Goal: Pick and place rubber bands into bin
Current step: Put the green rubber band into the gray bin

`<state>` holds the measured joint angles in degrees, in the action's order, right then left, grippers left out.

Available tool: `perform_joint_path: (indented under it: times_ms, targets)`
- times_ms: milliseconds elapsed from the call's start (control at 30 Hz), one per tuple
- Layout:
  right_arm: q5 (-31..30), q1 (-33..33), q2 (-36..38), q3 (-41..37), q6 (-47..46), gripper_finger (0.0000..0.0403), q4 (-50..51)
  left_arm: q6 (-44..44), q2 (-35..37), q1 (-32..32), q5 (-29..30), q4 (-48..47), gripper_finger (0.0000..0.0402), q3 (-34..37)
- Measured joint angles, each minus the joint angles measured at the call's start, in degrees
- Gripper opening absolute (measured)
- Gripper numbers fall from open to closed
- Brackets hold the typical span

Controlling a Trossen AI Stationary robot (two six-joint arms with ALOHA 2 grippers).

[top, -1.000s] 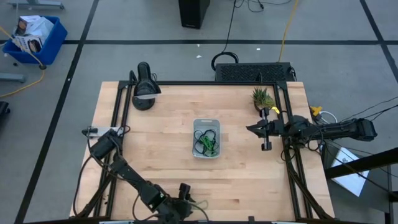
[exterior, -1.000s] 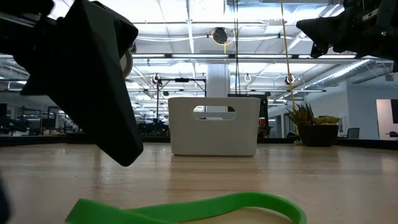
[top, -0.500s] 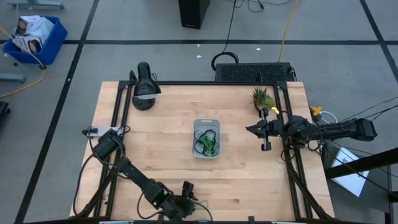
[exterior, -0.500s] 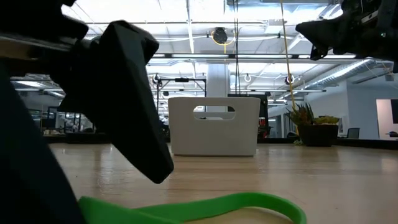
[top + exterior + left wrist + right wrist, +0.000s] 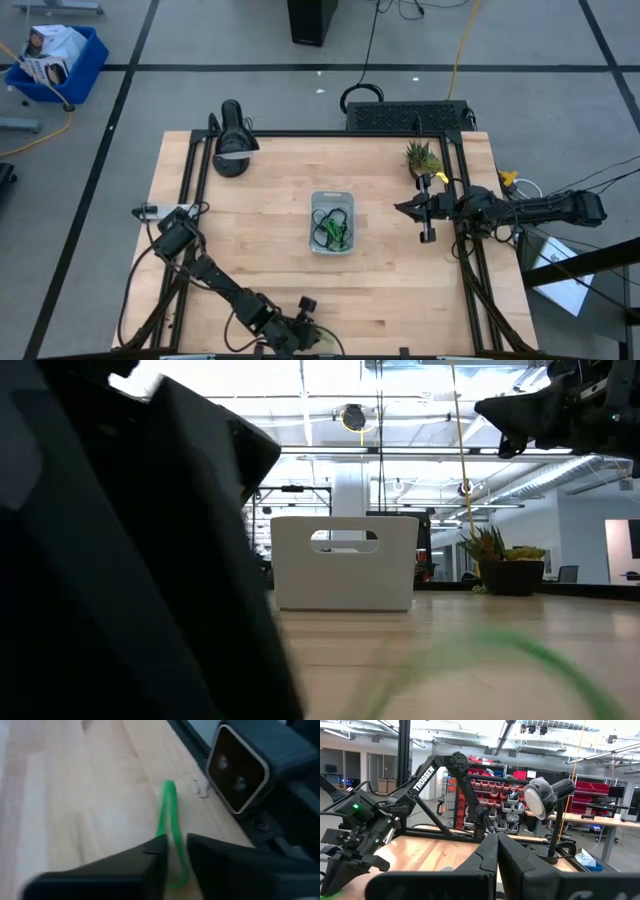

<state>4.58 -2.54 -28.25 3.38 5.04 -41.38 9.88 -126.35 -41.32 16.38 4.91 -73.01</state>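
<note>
High view: left gripper (image 5: 306, 327) low at table's near edge, straddling green band (image 5: 170, 820).

The bin (image 5: 332, 221) sits mid-table (image 5: 400, 300) with rubber bands (image 5: 330, 228) inside; a plant (image 5: 421, 157) stands near the far right corner, a lamp (image 5: 232, 139) near the far left.

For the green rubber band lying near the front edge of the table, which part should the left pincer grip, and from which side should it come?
Probably from above, across one thin strand. The green rubber band lies flat on the table, so a sideways approach has little to catch. The left pincer already has its fingers on either side of the strand, near the loop's end nearest the wrist. The right pincer waits above the table's right side.
</note>
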Motion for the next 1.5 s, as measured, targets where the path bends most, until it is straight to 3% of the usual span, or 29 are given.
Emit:
perform_joint_path:
  times_ms: [67,133,267,567,700,833,1033,1233,1500]
  targets:
    - [0.0,0.0,0.0,0.0,0.0,0.0004,0.0,1.0,0.0,0.0,-1.1,0.1,0.0029,0.1]
    - [0.0,0.0,0.0,0.0,0.1,0.0004,0.0,0.7,0.5,0.0,-1.2,0.0,0.0012,0.1]
    - [0.0,0.0,0.0,0.0,0.1,0.0004,-0.2,-3.6,3.3,-0.1,2.9,-2.9,0.0005,0.5]
    - [0.0,0.0,-0.1,0.0,-0.1,0.0004,-0.2,-8.1,17.6,-0.6,18.5,-17.2,0.0003,1.0]
    - [0.0,0.0,-0.2,0.0,0.0,0.0004,-0.1,-8.7,24.2,-1.8,23.5,-17.7,0.0002,4.6]
    - [0.0,0.0,-0.2,0.0,-0.1,0.0004,-0.1,-4.0,32.2,-3.2,28.5,-17.0,0.0001,13.3]
    - [0.0,0.0,-0.2,0.0,-0.1,0.0004,0.0,3.5,45.3,-5.8,35.0,-3.6,0.0001,32.7]
    - [0.0,0.0,-0.2,0.0,-0.1,0.0004,0.0,0.1,52.9,-4.8,38.4,11.8,0.0000,45.7]
    - [0.0,0.0,-1.4,0.0,0.2,0.0004,1.4,-7.3,57.3,3.6,33.4,24.6,0.0000,57.2]
